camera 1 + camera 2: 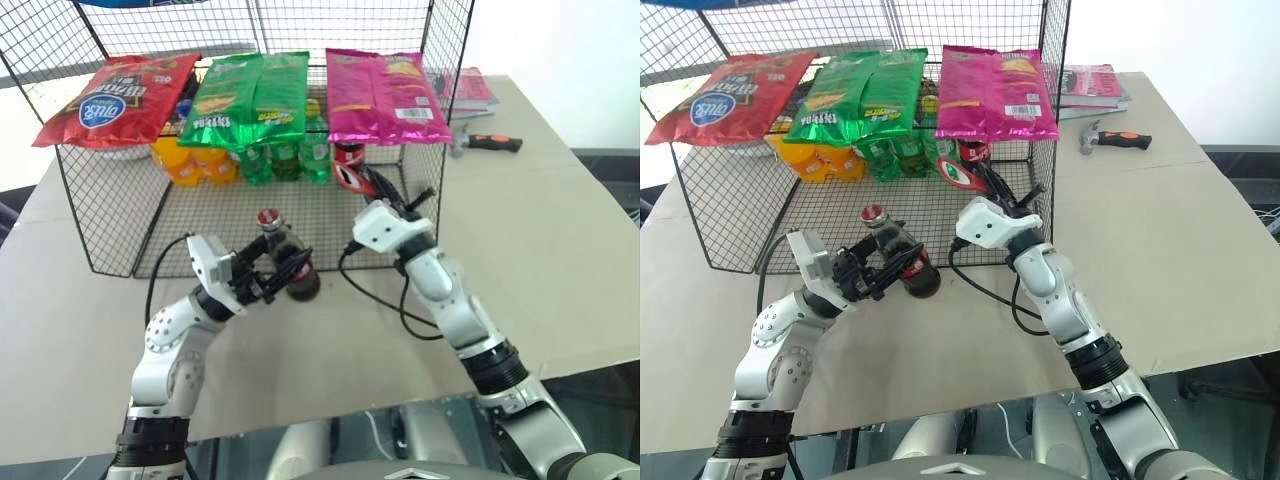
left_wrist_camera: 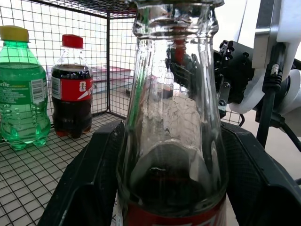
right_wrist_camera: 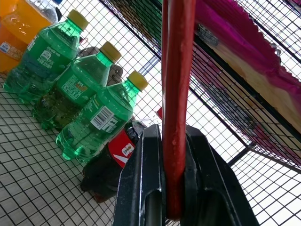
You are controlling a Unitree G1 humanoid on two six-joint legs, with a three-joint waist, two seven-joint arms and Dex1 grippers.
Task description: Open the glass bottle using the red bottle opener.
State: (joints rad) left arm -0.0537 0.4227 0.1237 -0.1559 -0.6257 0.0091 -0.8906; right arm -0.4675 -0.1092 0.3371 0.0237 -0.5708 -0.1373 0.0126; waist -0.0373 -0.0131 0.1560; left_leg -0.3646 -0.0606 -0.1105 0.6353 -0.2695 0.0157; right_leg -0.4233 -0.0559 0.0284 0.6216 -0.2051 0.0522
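Note:
The glass bottle of dark cola, with a red crown cap, stands slightly tilted just in front of the wire basket. My left gripper is shut on its upper body. In the left wrist view the black fingers flank the bottle on both sides. My right gripper is to the right of the bottle and a little farther back. It is shut on the red bottle opener, whose ring head points towards the basket. The opener's handle sits clamped between the right fingers.
A black wire basket holds green soda bottles, orange bottles and a plastic cola bottle. Snack bags lie on its top. A hammer and books lie at the back right.

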